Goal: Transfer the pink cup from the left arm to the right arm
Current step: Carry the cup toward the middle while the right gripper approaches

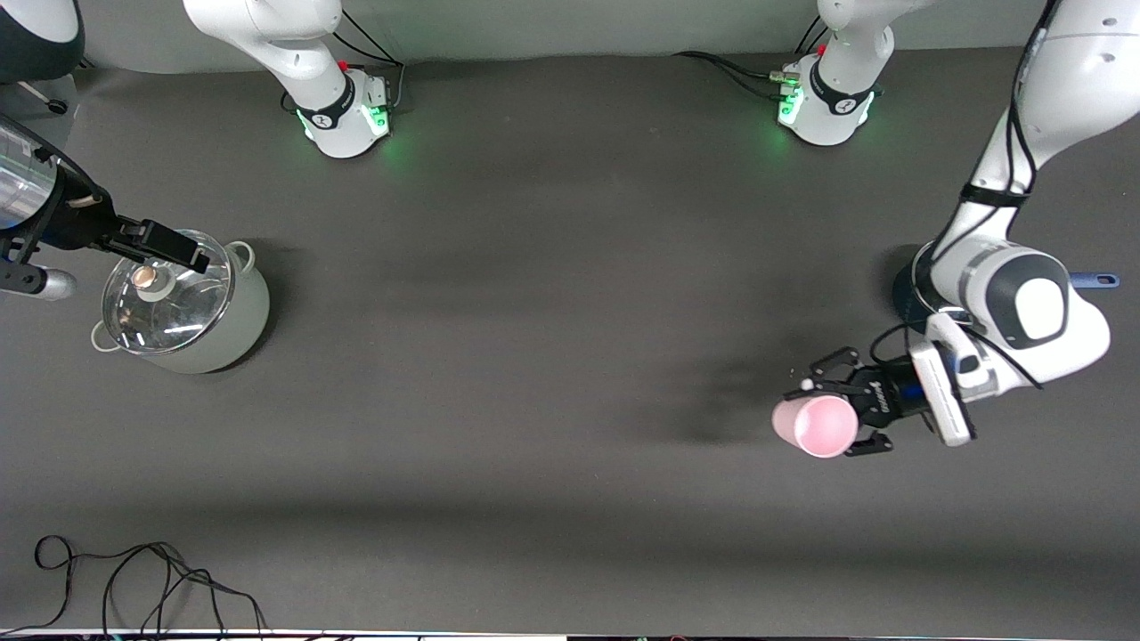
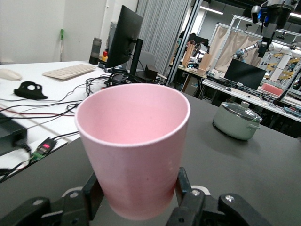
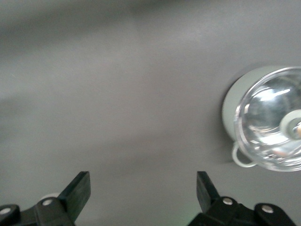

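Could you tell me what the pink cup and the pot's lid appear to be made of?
Pink cup, held in the left gripper: probably matte plastic, going by its thin, even rim and dull, uniform colour.
Lid of the pale green pot: apparently clear glass, glossy with bright reflections, with a pale knob.

Front view: the left arm covers a dark blue-handled pan, leaving only its handle and rim edge visible. The right arm is cropped at the edge. In the left wrist view, the pink cup hides its own base.
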You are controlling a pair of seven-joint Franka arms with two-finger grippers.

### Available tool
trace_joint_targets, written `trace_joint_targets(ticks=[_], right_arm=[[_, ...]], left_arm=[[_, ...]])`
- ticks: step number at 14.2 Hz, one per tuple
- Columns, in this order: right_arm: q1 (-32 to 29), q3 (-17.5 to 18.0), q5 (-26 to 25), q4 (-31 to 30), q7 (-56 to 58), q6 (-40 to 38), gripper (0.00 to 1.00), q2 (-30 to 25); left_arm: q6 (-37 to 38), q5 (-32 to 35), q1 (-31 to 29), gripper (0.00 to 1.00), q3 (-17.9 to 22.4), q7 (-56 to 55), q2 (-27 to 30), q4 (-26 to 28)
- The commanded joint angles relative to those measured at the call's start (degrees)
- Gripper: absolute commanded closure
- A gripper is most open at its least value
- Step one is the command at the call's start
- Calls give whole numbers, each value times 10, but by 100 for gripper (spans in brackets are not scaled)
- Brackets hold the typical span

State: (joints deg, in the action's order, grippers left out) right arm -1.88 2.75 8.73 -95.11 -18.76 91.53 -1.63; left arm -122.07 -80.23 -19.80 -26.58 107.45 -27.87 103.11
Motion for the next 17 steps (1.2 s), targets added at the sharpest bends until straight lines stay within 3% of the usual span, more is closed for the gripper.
trace_joint_targets(ticks=[1,7,11,13,17], right_arm=[[10,0,59,48,-80,-1,0,28],[98,0,76,141,-273,-1,0,89],[165,0,73,204,-434,0,0,145],[198,0,69,237,-513,5,0,171],[260,-1,67,251,-637,62,0,182]], left_arm=[[-54,-27,0,78,-52,5,30,33],[-297,-63,-1,78,-241,24,41,25],[-442,-96,3,79,-341,24,40,23],[-514,-107,13,78,-375,24,39,18],[-606,-114,63,78,-381,21,34,4]])
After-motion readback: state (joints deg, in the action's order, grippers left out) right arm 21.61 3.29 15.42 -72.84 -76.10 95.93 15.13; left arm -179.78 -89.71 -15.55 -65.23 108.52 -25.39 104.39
